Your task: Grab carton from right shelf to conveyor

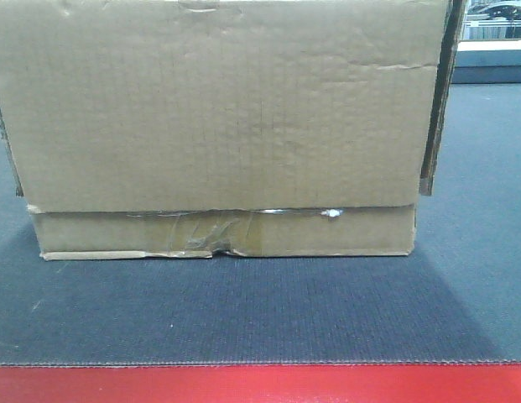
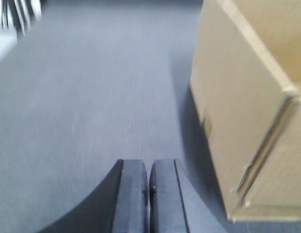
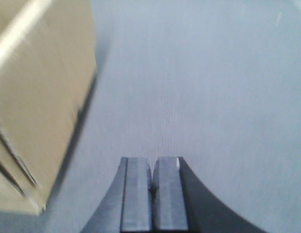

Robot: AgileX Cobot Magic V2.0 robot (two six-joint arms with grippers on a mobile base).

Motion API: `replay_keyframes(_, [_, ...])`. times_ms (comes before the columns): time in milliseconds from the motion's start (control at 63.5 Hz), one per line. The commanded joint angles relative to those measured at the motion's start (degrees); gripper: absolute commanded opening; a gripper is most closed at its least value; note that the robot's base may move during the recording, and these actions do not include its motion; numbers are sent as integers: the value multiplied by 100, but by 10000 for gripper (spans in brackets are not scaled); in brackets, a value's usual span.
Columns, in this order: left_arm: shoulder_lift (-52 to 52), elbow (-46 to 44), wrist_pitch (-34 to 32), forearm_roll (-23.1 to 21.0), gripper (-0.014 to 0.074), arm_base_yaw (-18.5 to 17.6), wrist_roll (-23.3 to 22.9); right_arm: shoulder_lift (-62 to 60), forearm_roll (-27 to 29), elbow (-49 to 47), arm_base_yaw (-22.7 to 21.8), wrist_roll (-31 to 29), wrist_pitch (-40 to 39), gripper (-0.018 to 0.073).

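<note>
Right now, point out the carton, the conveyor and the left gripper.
carton point(image 1: 218, 109): front view, front face.
conveyor point(image 1: 260, 323): front view, bare belt before the carton.
left gripper point(image 2: 149, 187): left wrist view, seam between closed fingertips.

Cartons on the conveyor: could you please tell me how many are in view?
1. The carton sits on the conveyor, filling the front view; anything behind it would be hidden.

Left pincer point(image 2: 149, 194) — right pincer point(image 3: 152, 194) — matte dark-grey slabs.
</note>
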Motion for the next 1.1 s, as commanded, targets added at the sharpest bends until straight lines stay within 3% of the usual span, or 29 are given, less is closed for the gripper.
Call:
replay_keyframes(0, [-526,102,-186,18,15,11,79,-604,-78,225,-8,-258,-380,-69])
replay_keyframes(252, [-1180,102,-176,18,15,11,79,-1758,-78,357,-8,-346,-460,-69])
replay_keyframes(1086, [-1219,112,-90,-83,15,96,187,-1830,-78,357,-8,-346,-507,-69])
